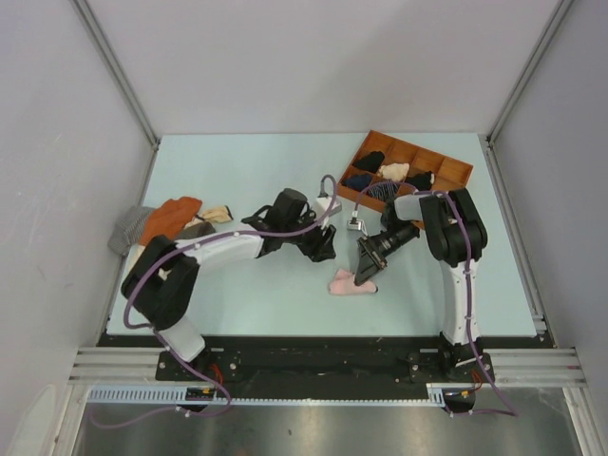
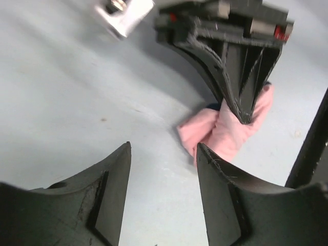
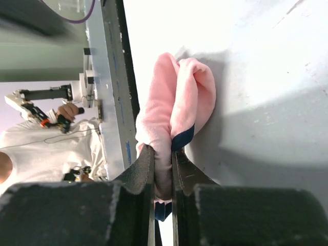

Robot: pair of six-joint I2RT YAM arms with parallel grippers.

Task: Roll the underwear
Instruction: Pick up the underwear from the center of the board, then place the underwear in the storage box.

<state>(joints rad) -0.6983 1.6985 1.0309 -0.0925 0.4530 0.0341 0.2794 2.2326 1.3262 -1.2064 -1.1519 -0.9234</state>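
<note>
The right hand (image 3: 163,151) is pinching the soft, light pink fabric underwear (image 3: 179,97) between its matte black plastic fingers, narrowed onto a thick fold, with dark navy edging peeking out beside the tips. The garment is lying bunched and loosely folded over itself on the smooth pale blue bench (image 1: 237,294), toward its front middle. The left hand (image 2: 163,151) is hovering near it, wedge-shaped fingers spread apart and gripping nothing.
</note>
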